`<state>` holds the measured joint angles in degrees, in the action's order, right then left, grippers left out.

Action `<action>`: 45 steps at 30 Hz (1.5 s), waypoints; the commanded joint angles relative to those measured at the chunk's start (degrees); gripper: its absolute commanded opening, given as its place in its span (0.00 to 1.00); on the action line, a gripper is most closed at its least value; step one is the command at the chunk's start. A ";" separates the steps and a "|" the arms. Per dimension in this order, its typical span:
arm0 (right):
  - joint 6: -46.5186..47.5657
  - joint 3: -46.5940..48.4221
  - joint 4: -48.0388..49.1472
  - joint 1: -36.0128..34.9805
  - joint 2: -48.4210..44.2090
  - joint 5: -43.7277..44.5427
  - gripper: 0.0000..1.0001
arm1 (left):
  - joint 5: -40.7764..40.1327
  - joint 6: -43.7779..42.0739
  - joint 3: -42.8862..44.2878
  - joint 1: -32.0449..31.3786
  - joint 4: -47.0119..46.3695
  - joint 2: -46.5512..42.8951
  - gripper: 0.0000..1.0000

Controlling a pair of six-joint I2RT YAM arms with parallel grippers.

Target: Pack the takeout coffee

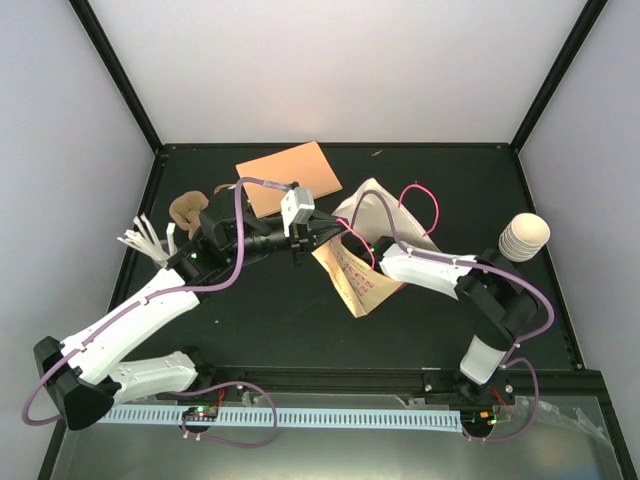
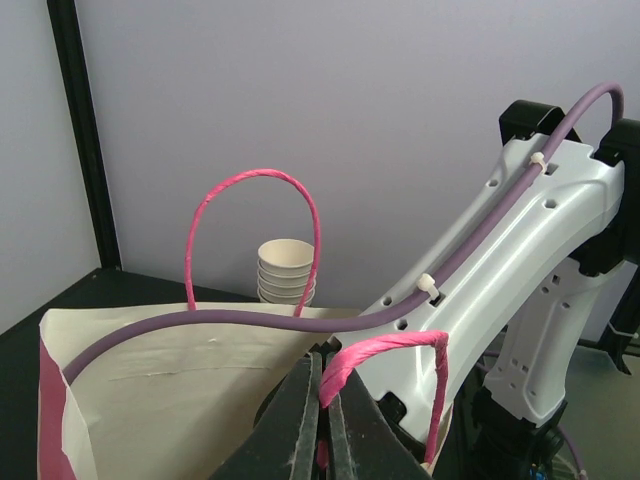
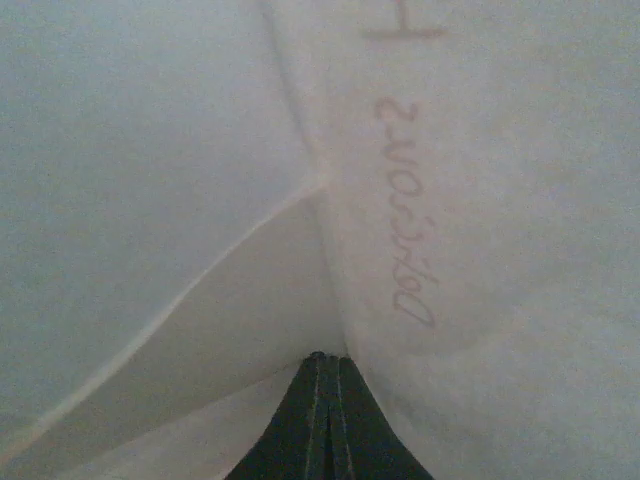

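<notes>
A stack of cream-white paper cups stands alone at the right of the table, and shows behind the bag [image 2: 286, 270] in the left wrist view. A cream paper bag [image 1: 362, 275] lies mid-table with its mouth held apart. My left gripper [image 1: 325, 236] [image 2: 322, 365] is shut on the near pink handle [image 2: 385, 350]. The far pink handle [image 2: 252, 180] arches up free. My right arm [image 1: 430, 270] reaches into the bag. Its gripper [image 3: 328, 362] is shut, tip against an inner crease of the bag wall [image 3: 200, 200], and is hidden in the top view.
A brown pulp carrier [image 1: 185, 210] and a bundle of thin white sticks [image 1: 148, 240] lie at the left. An orange-brown flat sheet [image 1: 290, 175] lies behind the left gripper. The right arm's white link [image 2: 500, 250] crosses close in front of the left wrist camera.
</notes>
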<state>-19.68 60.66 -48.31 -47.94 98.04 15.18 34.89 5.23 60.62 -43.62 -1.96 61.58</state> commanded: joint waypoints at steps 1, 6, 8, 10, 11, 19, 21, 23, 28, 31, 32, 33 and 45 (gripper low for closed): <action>-1.86 -0.36 -4.24 -0.08 2.51 7.01 0.01 | -0.09 0.84 6.42 0.11 -7.67 -1.99 0.01; -1.93 0.15 -4.17 -0.06 2.52 7.16 0.01 | 0.16 0.54 7.99 0.20 -6.47 -1.67 0.02; -2.24 0.33 -4.62 -0.12 2.96 8.27 0.01 | 0.24 0.73 8.27 0.15 -6.27 -1.62 0.01; -2.25 0.15 -4.69 -0.05 3.28 8.72 0.01 | 0.24 0.87 8.42 0.20 -6.14 -1.53 0.01; -1.91 -0.11 -4.23 -0.09 3.21 8.01 0.01 | 0.23 0.96 8.46 0.20 -6.05 -1.54 0.02; 1.03 -2.15 2.95 -0.02 -3.06 -10.28 0.01 | 0.03 4.39 5.78 0.29 -5.59 -0.90 0.01; 1.43 -2.15 3.90 0.00 -3.09 -13.79 0.01 | 0.37 6.11 3.44 0.29 -6.76 -0.88 0.02; 1.57 -2.18 3.51 0.01 -2.38 -14.29 0.01 | 0.48 7.39 0.79 0.31 -8.06 -1.29 0.02; 1.75 -3.02 3.08 0.01 -2.59 -13.93 0.01 | -2.30 8.90 -2.06 0.36 -5.45 -2.71 0.22; 1.50 -3.55 4.20 -0.03 -2.99 -15.91 0.01 | -5.79 9.34 -1.54 0.37 1.05 -4.30 0.56; 1.37 -3.89 4.83 0.04 -3.31 -16.48 0.01 | -7.21 9.67 -1.41 0.38 3.46 -5.00 0.65; 1.06 -4.19 5.51 0.10 -3.66 -17.11 0.01 | -8.43 10.04 -1.57 0.44 6.49 -5.83 0.73; 0.41 -8.37 12.92 3.32 -5.20 -25.45 0.01 | -15.61 25.57 -13.19 6.42 26.87 -12.10 0.99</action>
<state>-18.57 53.08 -39.09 -44.93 93.65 -6.81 19.49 23.11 53.91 -40.62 17.93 49.19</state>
